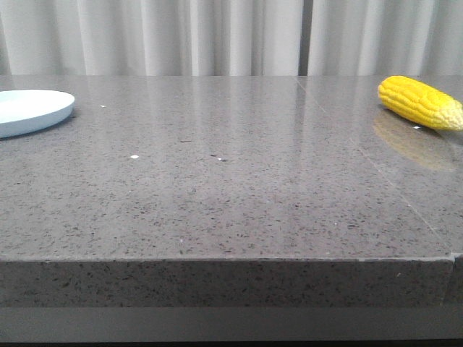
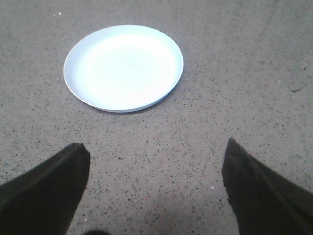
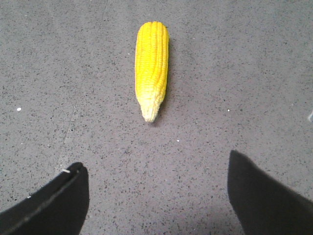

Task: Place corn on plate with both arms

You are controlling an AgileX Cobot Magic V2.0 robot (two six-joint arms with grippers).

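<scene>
Plate (image 2: 123, 67) bare on speckled grey table (image 2: 234, 98); left gripper (image 2: 155, 169) spread wide, apart from plate.

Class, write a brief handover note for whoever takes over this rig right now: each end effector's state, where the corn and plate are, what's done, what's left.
Left end effector: open, holding nothing, above the table short of the plate.
Right end effector: open, holding nothing, the corn ahead of it, pale tip toward the fingers.
Front view: plate at the table's far left, corn far right, wide apart.
Done: nothing; corn untouched.
Left: grasp the corn and set it on the plate.
</scene>
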